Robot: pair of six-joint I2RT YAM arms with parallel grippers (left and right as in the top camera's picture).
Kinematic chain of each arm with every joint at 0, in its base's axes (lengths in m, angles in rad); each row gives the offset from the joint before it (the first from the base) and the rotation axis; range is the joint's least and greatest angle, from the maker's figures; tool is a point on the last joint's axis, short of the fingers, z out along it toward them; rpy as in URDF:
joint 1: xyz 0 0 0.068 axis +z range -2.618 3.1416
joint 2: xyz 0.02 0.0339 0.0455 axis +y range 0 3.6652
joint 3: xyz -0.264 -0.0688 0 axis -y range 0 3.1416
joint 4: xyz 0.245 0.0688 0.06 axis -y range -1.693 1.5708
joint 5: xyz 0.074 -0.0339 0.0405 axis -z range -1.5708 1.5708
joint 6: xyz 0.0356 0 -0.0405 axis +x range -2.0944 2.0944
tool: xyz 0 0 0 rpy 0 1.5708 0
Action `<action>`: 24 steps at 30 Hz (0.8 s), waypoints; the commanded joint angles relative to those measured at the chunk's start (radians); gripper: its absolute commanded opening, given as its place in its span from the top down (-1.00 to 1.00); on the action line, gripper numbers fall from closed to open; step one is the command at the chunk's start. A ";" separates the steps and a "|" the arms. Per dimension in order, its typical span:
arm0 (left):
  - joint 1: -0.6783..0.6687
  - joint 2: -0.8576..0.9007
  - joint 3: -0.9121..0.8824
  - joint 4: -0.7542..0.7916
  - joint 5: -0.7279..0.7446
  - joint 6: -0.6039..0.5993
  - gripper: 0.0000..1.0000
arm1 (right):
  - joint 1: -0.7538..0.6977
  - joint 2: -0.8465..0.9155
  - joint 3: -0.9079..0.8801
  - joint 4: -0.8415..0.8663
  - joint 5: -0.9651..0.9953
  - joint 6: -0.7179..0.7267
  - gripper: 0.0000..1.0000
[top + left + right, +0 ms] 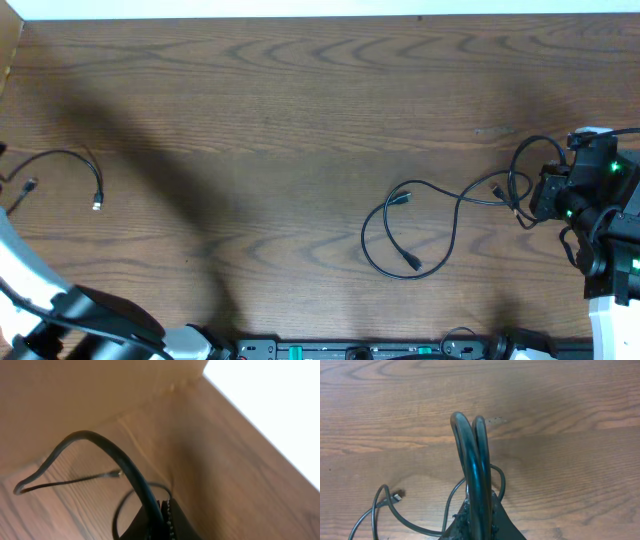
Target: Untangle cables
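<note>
At the right fingers [479, 526], pressed hard together, a doubled bend of black cable [475, 455] stands up out of the grip. The rest of it trails away to one side of them in loose loops on the tabletop [570, 400], with a small plug [397, 495] lying near those loops. The left fingers [159, 522] are clamped on a second cable [115, 455], which arches up out of them and drops to the wood beside a cardboard wall [75, 390].
</note>
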 commanded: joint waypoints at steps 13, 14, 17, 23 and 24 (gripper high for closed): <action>0.005 0.229 0.012 -0.192 0.071 -0.017 -0.77 | -0.004 -0.003 0.018 0.003 -0.017 0.016 0.98; 0.005 0.234 0.012 -0.197 0.071 -0.016 -0.81 | -0.004 -0.003 0.018 0.003 -0.017 0.016 0.98; 0.005 0.238 0.012 -0.212 0.084 -0.016 -0.82 | -0.004 -0.003 0.018 0.003 -0.017 0.016 0.98; 0.004 0.235 0.012 -0.243 0.298 -0.016 -0.83 | -0.004 -0.003 0.018 0.003 -0.017 0.016 0.98; 0.004 0.235 0.012 -0.266 0.328 -0.018 -0.84 | -0.004 -0.003 0.018 0.003 -0.017 0.016 0.98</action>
